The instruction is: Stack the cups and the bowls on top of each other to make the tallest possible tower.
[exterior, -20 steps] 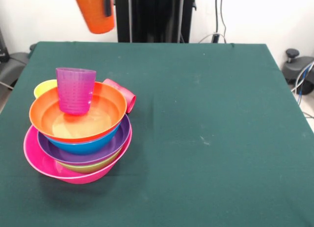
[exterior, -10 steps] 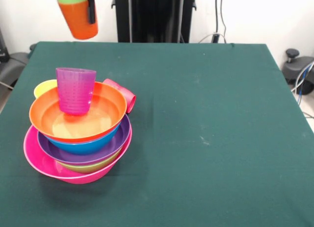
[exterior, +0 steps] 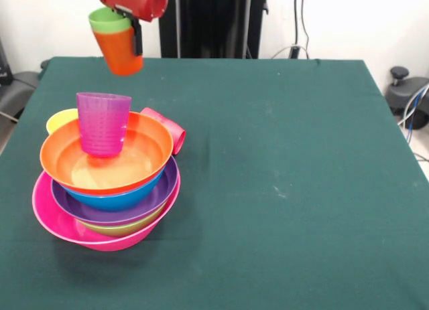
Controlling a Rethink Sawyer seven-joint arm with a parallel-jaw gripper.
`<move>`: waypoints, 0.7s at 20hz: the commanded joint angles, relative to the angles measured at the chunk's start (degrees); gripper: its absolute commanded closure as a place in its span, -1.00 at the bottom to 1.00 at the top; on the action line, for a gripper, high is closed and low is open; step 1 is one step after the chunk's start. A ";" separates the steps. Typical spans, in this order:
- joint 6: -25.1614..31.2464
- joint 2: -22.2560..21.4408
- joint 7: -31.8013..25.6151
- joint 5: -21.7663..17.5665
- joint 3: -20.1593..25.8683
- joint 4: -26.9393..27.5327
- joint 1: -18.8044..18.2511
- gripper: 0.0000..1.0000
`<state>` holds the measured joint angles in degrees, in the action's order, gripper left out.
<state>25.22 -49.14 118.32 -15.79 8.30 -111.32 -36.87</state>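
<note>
- Tower of nested bowls, standing below the gripper and slightly to its left in the front view, on the green table.
- Pink bowl at the base, then a green bowl showing only as a sliver of rim, a purple bowl, a blue bowl and an orange bowl on top.
- Purple cup upright inside the orange bowl, toward its back, almost directly beneath the held cups.
- Orange cup clamped in the gripper, carried clear of the table and of the tower, mouth up and tilted, base swung toward picture right.
- Green cup nested inside the orange cup, only its rim band showing above it.
- One dark finger pressed down the outer wall of the orange cup; red wrist housing directly above.
- Yellow cup behind the tower, below and left of the gripper, mostly hidden by the orange bowl's rim.
- Pink cup lying on its side against the back right of the tower, below and just right of the gripper; whether resting on a bowl rim or on the table, impossible to tell.
</note>
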 commanded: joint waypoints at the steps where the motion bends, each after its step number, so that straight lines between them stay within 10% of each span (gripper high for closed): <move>1: -4.00 6.07 -2.99 -5.43 4.67 2.56 1.78 1.00; 14: -4.98 9.13 -7.80 -8.87 9.34 3.44 -5.57 1.00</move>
<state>20.77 -41.20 118.32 -20.69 10.47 -110.82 -40.16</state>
